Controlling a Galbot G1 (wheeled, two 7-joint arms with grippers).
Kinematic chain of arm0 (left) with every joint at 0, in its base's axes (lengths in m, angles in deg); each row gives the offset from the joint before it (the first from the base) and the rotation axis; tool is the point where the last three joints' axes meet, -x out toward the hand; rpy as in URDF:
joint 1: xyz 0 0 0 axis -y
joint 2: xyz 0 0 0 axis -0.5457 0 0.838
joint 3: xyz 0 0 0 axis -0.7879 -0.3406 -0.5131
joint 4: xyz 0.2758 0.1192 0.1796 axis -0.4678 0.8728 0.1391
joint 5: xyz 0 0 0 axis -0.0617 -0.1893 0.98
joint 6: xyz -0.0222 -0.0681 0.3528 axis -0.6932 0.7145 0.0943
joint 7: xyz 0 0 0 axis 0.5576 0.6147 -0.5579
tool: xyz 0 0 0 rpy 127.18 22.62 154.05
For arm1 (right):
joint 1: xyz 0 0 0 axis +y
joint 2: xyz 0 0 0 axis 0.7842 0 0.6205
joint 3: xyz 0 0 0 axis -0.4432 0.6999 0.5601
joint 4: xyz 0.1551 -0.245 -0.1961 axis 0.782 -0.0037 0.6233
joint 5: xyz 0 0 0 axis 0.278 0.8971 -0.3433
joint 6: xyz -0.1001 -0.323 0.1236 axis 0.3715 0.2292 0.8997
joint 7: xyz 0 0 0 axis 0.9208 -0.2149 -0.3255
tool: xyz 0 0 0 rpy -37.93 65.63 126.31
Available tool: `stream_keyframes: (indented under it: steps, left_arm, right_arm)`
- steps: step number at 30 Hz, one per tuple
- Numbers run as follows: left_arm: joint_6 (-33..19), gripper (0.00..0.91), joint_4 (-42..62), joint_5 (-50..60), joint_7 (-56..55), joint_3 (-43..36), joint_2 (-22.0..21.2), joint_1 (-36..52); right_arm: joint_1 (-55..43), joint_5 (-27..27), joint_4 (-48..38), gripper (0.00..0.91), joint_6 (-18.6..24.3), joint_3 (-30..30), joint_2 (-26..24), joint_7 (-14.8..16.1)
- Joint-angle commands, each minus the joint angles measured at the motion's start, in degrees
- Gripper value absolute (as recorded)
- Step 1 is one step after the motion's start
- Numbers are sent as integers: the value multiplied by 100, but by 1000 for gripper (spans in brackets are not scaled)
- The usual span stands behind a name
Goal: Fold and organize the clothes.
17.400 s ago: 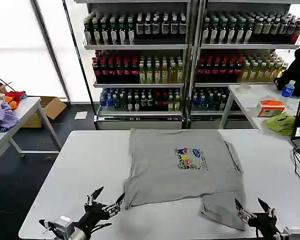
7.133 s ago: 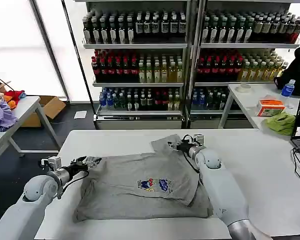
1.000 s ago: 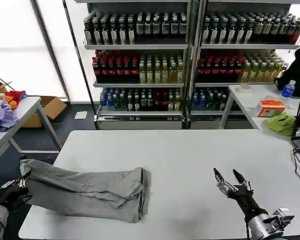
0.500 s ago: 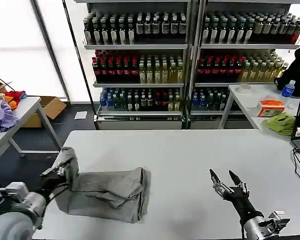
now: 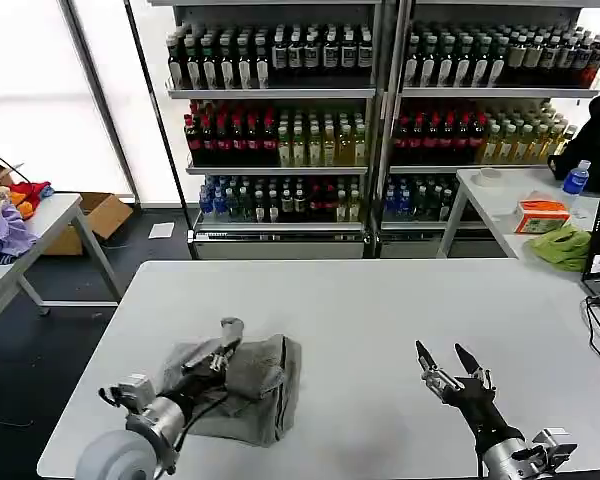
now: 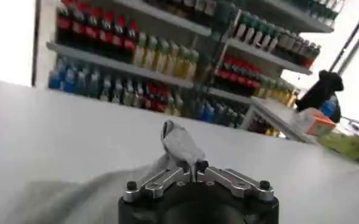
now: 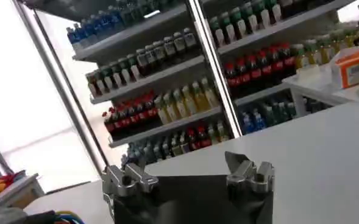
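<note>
The grey shirt (image 5: 242, 385) lies folded into a compact packet, with one end still being folded over, on the left part of the white table (image 5: 380, 300), near the front edge. Its chest print is folded out of sight, and the near side of the packet is partly covered by the arm in front of it.

The left gripper (image 5: 223, 345) reaches in low from the front left corner, its forearm angled up toward the packet. Its fingers are pinched tight on a fold of the fabric, which stands up in a small peak above them; in the left wrist view the same tuft of shirt (image 6: 180, 145) pokes up from between the closed metal fingers.

The right gripper (image 5: 442, 362) hovers over bare tabletop toward the front right, well apart from the shirt, pointing up and away with its two dark fingers spread wide and holding nothing.
</note>
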Motion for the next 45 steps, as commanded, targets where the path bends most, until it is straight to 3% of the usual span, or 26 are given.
stream_keyframes:
  steps: [1, 8, 16, 20, 23, 26, 30, 45]
  left_arm:
    - [194, 907, 386, -37, 157, -982, -429, 159]
    - [26, 907, 118, -280, -129, -679, -748, 543]
    - [123, 907, -1291, -1349, -148, 611, -308, 12]
    - [63, 907, -1160, -1027, 124, 1925, -206, -256]
    - [47, 907, -363, 441, 684, 2524, -127, -627]
    - [16, 907, 251, 1624, 825, 2393, -202, -978]
    - [-28, 907, 447, 2252, 817, 2017, -471, -1317]
    - [211, 907, 937, 2152, 721, 1523, -797, -908]
  right_arm:
    - [30, 71, -52, 907, 17, -11, 46, 13]
    - [1, 230, -177, 907, 80, 9, 47, 24]
    - [-19, 292, -230, 907, 165, 53, 29, 39]
    - [-34, 304, -202, 907, 183, 72, -4, 53]
    - [-54, 301, -222, 907, 198, 107, -41, 64]
    - [-65, 306, -250, 907, 205, 151, -59, 62]
    - [-87, 306, -272, 907, 205, 196, -91, 55]
    - [-113, 338, -266, 907, 224, 170, -128, 40]
